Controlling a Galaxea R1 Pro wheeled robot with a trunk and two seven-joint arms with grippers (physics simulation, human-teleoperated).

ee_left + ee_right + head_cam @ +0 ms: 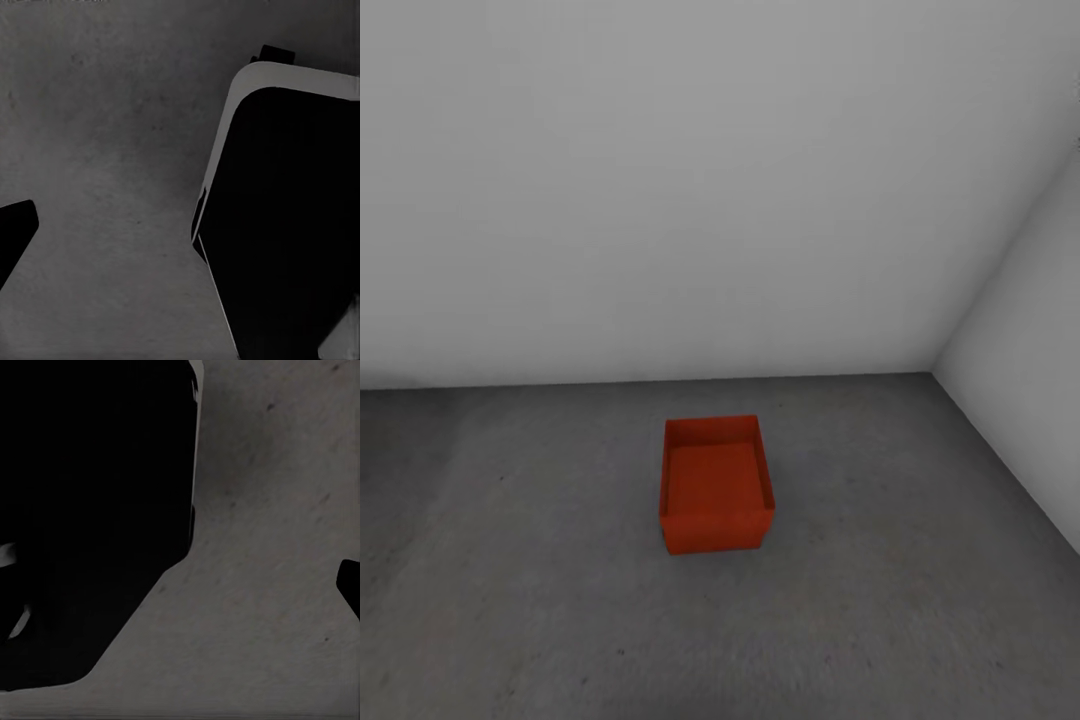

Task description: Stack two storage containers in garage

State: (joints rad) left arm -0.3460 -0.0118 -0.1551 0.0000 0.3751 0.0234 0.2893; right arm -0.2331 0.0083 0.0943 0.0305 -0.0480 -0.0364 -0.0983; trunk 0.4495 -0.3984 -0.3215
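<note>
You are facing a corner of the garage: two plain white walls (690, 180) meet at the right of the head view, and the dark grey floor (510, 560) runs out in front of you.

On that floor, out in the open and well apart from both walls, sits one orange-red storage container (715, 485), upright, open top up, nothing inside it and nothing on it. I judge this to be the lower box of the stack, already set down. The second container is yet to be brought, so the task looks about half done.

Both wrist views look down at the same rough grey floor, past a large dark part of the robot's own body (292, 225). A dark tip (15, 229) at the edge of the left wrist view and a smaller one (349, 585) in the right wrist view may be fingers, but I cannot tell whether either claw is open or closed. Neither shows anything orange.

Your next move, as I judge it, is to fetch the other container and lower it squarely onto this one.
</note>
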